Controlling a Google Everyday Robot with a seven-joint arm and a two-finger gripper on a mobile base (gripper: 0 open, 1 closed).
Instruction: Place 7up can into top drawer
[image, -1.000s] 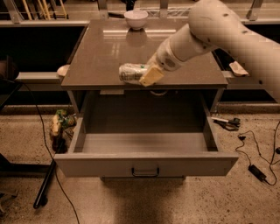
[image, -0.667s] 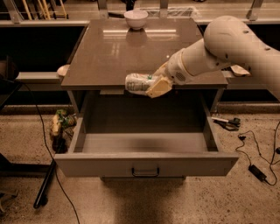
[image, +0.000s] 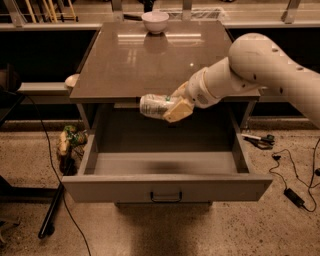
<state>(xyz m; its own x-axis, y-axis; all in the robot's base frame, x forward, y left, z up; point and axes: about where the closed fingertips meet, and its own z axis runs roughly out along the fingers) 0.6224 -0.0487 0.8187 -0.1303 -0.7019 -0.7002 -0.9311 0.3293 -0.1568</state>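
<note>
The 7up can is held on its side by the end effector, which is clamped on the can's right end. The can is suspended over the rear of the opened top drawer, just in front of the surface edge. A white bowl is noted at the surface's far edge.

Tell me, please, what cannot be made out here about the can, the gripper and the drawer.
- Camera view: the can's right end is covered by the gripper, which is shut on it over the open drawer.
- Can's label: too blurred to read.
- Can's height above the drawer floor: one view cannot settle it.
- Drawer's rear: dark under the table edge.
- Arm: cut off by the right edge.
</note>
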